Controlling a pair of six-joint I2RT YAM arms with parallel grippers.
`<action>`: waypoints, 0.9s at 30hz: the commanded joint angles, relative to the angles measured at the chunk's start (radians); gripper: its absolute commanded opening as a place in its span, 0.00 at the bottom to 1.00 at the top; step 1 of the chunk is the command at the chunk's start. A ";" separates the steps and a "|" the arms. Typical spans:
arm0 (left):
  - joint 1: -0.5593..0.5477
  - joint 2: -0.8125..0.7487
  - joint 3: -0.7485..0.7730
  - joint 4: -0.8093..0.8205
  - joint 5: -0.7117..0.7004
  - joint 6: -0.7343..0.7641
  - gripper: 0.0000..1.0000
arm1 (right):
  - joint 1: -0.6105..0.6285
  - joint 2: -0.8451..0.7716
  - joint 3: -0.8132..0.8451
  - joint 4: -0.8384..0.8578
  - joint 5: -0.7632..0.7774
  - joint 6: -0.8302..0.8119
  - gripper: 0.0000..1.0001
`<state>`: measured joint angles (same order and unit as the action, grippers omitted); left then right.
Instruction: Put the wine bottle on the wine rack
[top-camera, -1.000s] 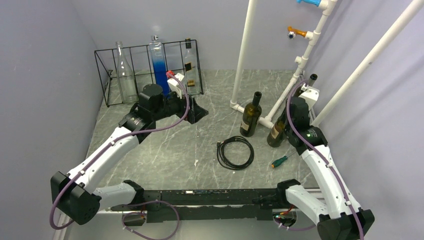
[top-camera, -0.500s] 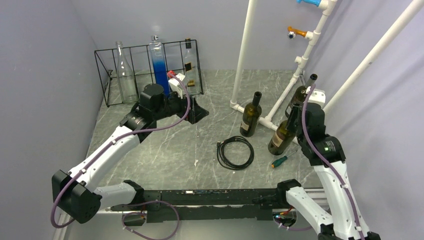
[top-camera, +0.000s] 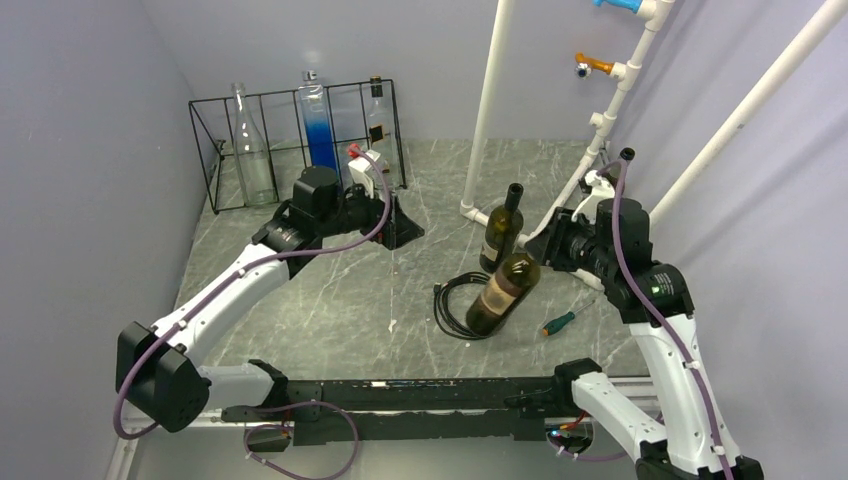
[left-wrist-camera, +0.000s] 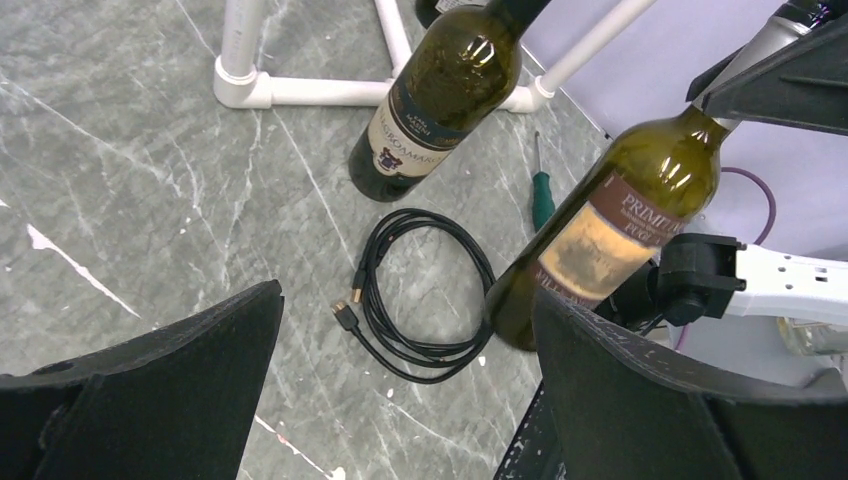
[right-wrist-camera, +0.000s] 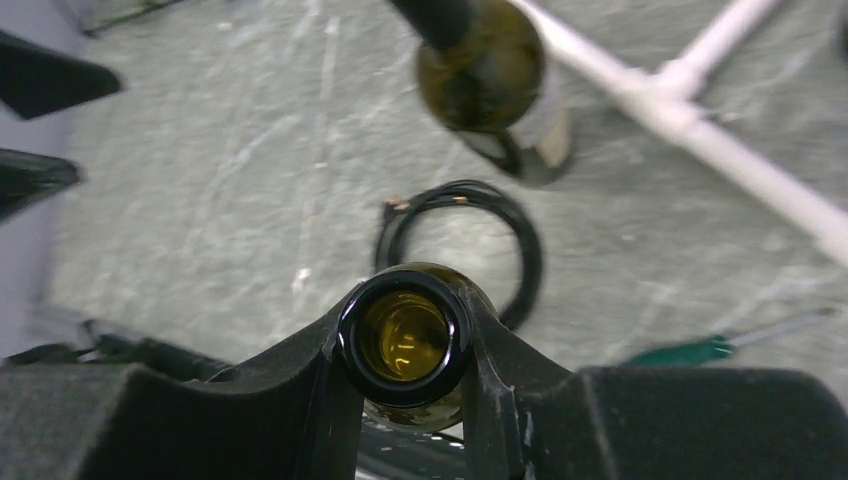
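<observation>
Grey marble worktop (top-camera: 330, 300). Wine bottle (top-camera: 503, 293): right of centre, tilted, base down-left, neck clamped in right gripper (top-camera: 553, 246) jaws. Wine rack (top-camera: 275, 93): far-left corner, well apart; left gripper (top-camera: 405, 222) nearer it, jaws wide, empty.

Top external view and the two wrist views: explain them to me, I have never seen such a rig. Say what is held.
Two robot arms are bolted at the near edge of a table. The wide picture looks down from above and behind them; the other two come from a camera on each wrist. The right gripper is shut on the neck of a tilted wine bottle. The left gripper is open and holds nothing. On the table are a second bottle, a coiled black cable, a green screwdriver, a white pipe frame and, far left, the black wine rack.
</observation>
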<state>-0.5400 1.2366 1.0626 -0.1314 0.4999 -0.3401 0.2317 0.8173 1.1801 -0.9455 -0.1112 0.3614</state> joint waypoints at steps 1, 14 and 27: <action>0.002 0.010 0.032 0.075 0.084 -0.028 0.99 | 0.000 -0.022 -0.046 0.270 -0.263 0.220 0.00; -0.137 0.062 0.099 0.000 0.160 0.083 0.99 | 0.000 -0.007 -0.236 0.621 -0.406 0.619 0.00; -0.348 0.090 0.178 -0.202 -0.184 0.272 0.99 | 0.001 -0.055 -0.302 0.650 -0.385 0.695 0.00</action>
<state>-0.8394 1.3079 1.1934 -0.2825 0.4248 -0.1455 0.2317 0.7959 0.8661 -0.4091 -0.4549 0.9733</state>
